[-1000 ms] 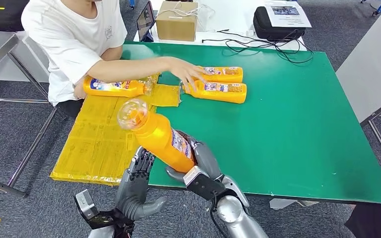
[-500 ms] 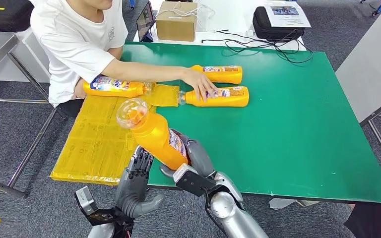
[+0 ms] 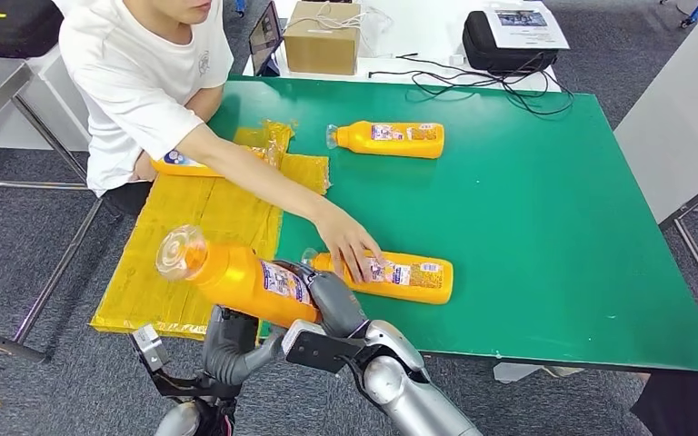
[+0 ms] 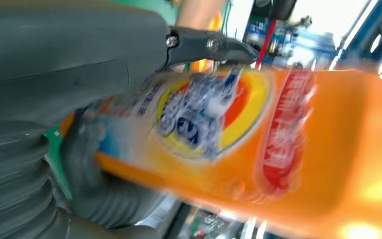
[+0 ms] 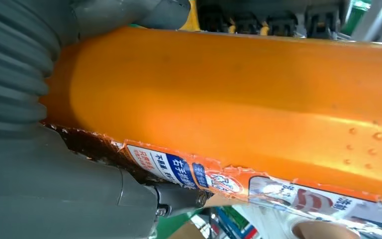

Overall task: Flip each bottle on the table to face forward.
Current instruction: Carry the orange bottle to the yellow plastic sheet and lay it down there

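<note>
An orange bottle (image 3: 236,277) with a clear cap (image 3: 180,252) is held tilted, cap end raised, over the table's near edge, cap to the left. My right hand (image 3: 327,304) grips its base end. My left hand (image 3: 232,343) comes up from under its middle; in the left wrist view a finger (image 4: 129,45) lies along the bottle's upper edge, above its blue and yellow front label. The right wrist view has the bottle (image 5: 238,99) against the palm, label edge showing. A person's hand (image 3: 350,250) rests on a second bottle (image 3: 400,275) lying near the front. A third bottle (image 3: 386,138) lies at the back.
A person in a white shirt (image 3: 136,82) sits at the far left, arm reaching across a yellow sheet (image 3: 191,236), with another bottle (image 3: 177,165) behind that arm. The green table (image 3: 554,227) has a cardboard box (image 3: 324,36), black bag (image 3: 509,41) and cables (image 3: 473,82) beyond it.
The held bottle has tipped down a little, cap swinging down and left. My left hand closed in under it. The person dragged one back bottle to the front.
</note>
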{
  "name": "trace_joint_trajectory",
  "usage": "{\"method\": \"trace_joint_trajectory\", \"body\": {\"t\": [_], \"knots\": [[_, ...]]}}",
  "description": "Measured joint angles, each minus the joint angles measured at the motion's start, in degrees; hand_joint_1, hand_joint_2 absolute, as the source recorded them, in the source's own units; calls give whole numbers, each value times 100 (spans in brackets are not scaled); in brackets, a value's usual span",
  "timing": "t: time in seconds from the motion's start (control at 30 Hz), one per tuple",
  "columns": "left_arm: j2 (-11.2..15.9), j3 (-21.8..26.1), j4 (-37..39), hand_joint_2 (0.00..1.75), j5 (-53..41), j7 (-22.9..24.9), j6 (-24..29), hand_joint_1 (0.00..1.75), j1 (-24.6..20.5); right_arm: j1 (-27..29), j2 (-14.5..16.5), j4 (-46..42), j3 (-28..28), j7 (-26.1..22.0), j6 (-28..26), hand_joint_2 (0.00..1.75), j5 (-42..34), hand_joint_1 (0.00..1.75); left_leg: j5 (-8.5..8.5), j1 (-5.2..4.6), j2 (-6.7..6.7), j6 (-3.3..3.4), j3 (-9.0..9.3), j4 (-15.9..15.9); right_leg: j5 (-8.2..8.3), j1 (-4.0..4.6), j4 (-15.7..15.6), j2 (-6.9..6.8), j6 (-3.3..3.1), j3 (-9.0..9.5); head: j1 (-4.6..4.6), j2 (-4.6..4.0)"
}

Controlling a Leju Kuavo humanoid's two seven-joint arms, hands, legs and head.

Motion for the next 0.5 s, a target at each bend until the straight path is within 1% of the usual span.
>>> {"method": "trace_joint_trajectory", "body": {"t": [0.13,0.5], "knots": [[-44,161,1,175,201,126,99,0,45,4,9,176,157,-3,-75,175,-32,175,0,0,1,0,1,0,0,0,0,4,0,-1,-1,0],[-56,173,1,175,249,61,54,0,142,-33,9,388,258,-7,-105,175,-100,175,0,-1,1,0,1,0,0,0,0,4,0,-2,-1,0]]}}
